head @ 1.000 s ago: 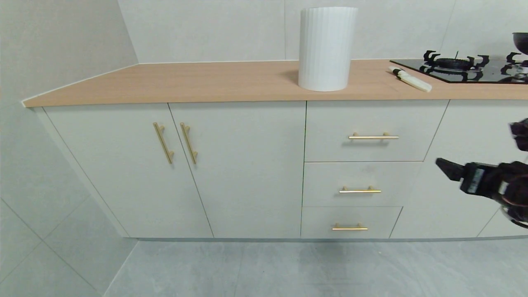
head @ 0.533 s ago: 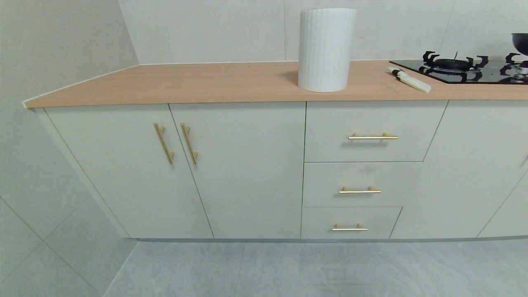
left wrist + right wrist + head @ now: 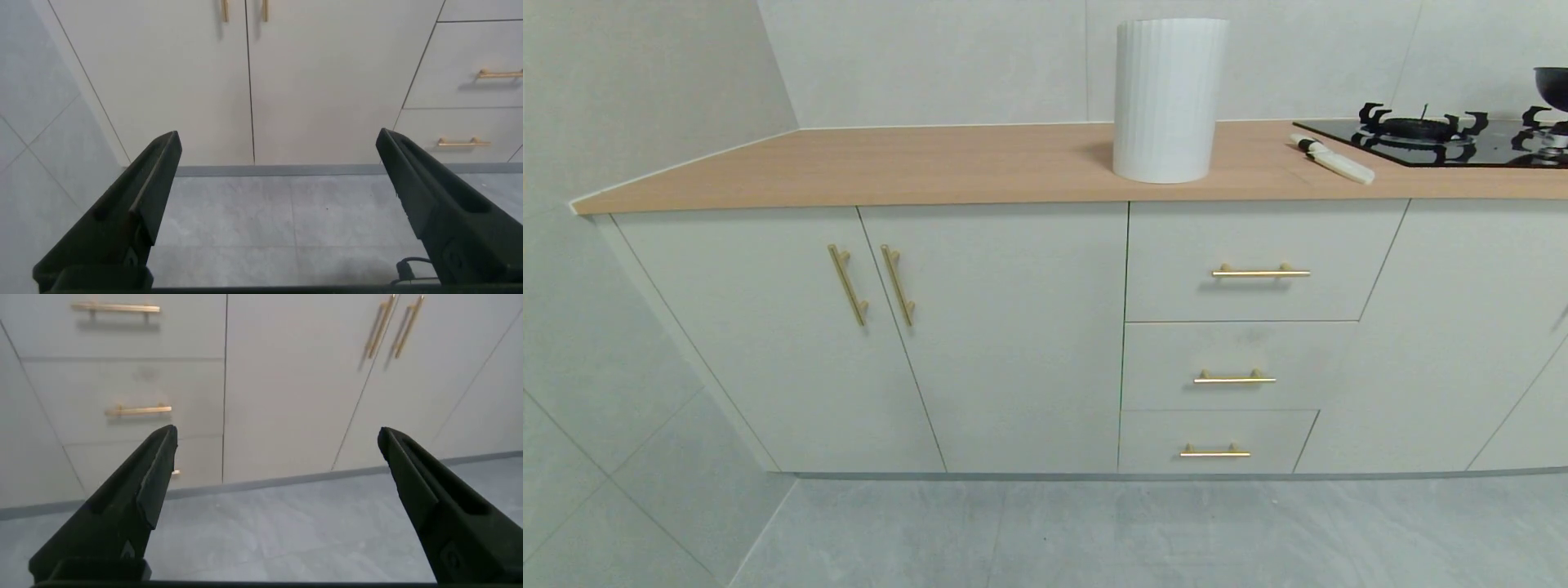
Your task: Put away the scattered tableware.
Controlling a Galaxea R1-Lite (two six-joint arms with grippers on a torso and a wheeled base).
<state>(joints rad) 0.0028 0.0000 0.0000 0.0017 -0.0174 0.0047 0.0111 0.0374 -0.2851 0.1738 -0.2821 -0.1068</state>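
1. Knife (image 3: pixel 1331 158): 1, pale, lying flat on the counter (image 3: pixel 890 167) between the holder (image 3: pixel 1170 98) and the hob (image 3: pixel 1429 135), touching neither. It lies loose, so it is likely the piece to put away.
2. Holder: 1, white, ribbed, upright near the counter's front edge. It is probably the knife's store, or else 1 of the 3 drawers (image 3: pixel 1241 343) beneath is.
3. Left gripper (image 3: pixel 278 140): fingers spread wide, empty, held low before the doors (image 3: pixel 874 327).
4. Right gripper (image 3: pixel 278 434): fingers spread wide, empty, low before the door right of the drawers. The left looks parked, but the right is moving.
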